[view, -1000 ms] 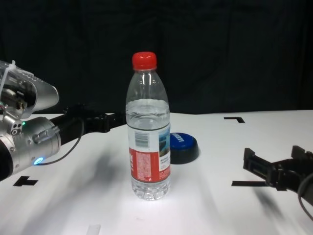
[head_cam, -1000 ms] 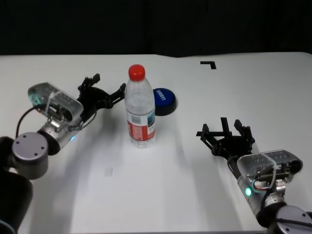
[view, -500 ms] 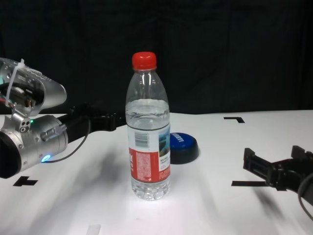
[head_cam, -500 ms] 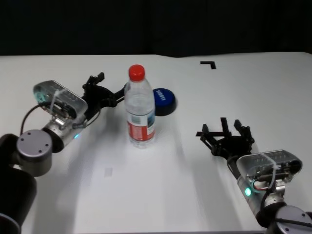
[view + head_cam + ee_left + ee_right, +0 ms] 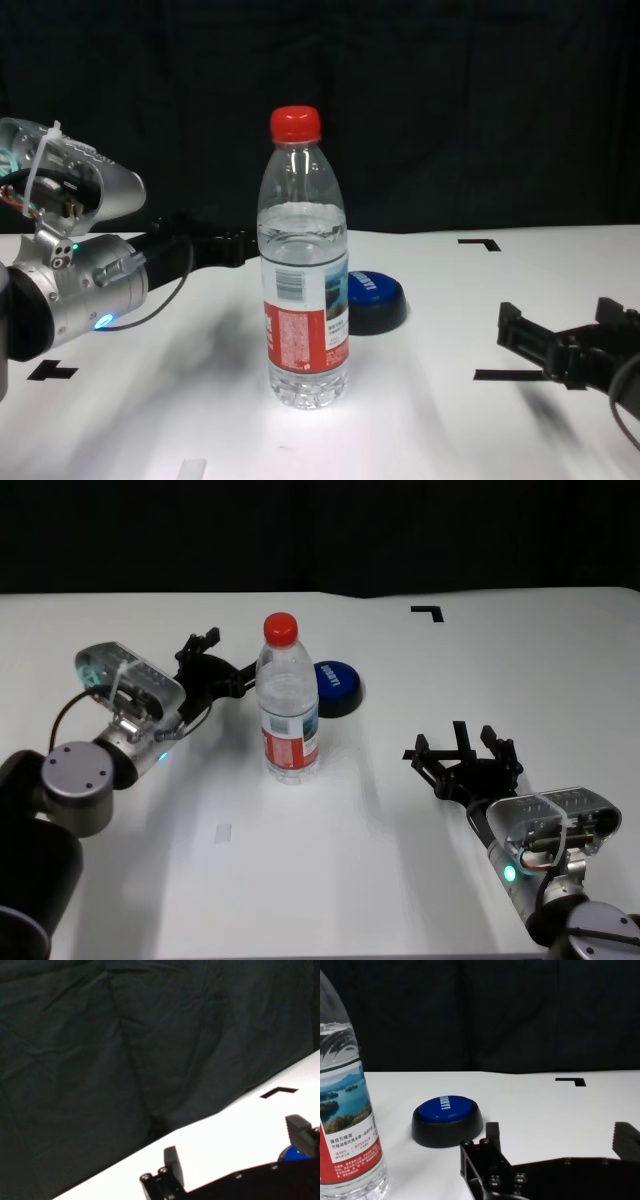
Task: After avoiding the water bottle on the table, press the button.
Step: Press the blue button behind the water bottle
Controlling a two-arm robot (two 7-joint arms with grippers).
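Observation:
The water bottle [image 5: 288, 705] stands upright mid-table, clear with a red cap and red-and-white label; it also shows in the chest view [image 5: 305, 290] and the right wrist view [image 5: 345, 1110]. Just behind it and to its right sits the blue button [image 5: 335, 683] [image 5: 372, 300] [image 5: 447, 1110] on its dark base. My left gripper [image 5: 225, 658] [image 5: 215, 246] hovers left of the bottle's upper part, open and holding nothing; its wrist view [image 5: 234, 1137] catches a sliver of the button [image 5: 292, 1153] past one finger. My right gripper [image 5: 462, 748] [image 5: 559, 1132] rests open, low at the right.
The white table [image 5: 300, 880] carries black tape marks: a corner [image 5: 430, 611] at the far right, a line [image 5: 500, 375] near my right gripper and a cross [image 5: 52, 371] at the near left. A dark curtain backs the table.
My left arm has moved forward and to the right, bringing its gripper closer to the bottle's left side. Bottle, button and right arm have not moved.

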